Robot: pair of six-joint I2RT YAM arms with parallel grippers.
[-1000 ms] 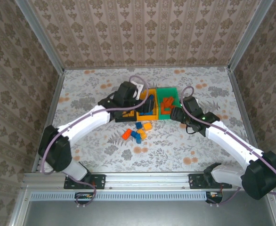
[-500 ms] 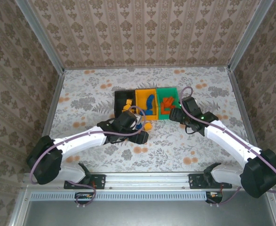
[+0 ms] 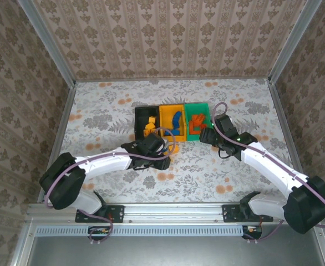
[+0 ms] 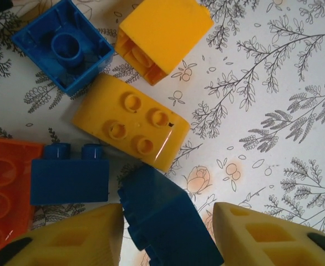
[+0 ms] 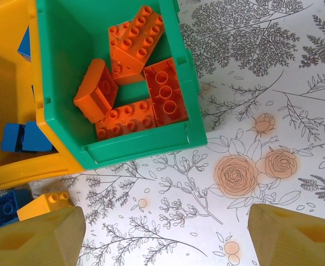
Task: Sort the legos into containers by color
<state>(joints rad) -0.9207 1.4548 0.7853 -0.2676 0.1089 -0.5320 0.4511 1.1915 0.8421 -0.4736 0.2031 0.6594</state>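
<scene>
The containers stand in a row: a black one (image 3: 136,119), an orange-yellow one (image 3: 162,117) and a green one (image 3: 198,105). The green bin (image 5: 140,147) holds several red-orange legos (image 5: 135,41). Blue legos (image 5: 26,138) lie in the orange-yellow bin (image 5: 7,83). My left gripper (image 3: 165,155) is down in the loose pile, closing on a tilted blue lego (image 4: 168,221). Around it lie a yellow plate-like lego (image 4: 132,124), a yellow cube (image 4: 162,33), two more blue legos (image 4: 68,50) (image 4: 68,177) and a red-orange one (image 4: 4,194). My right gripper (image 5: 167,233) is open over bare table before the green bin.
A yellow lego (image 5: 43,205) and a blue one (image 5: 7,208) lie on the flowered table just in front of the orange-yellow bin. Papered walls with metal posts (image 3: 62,88) close in the table on three sides. Open table lies to the right of the pile.
My left arm swung back from over the bins to the loose pile, and its jaws narrowed onto the blue lego. The right arm has not moved.
</scene>
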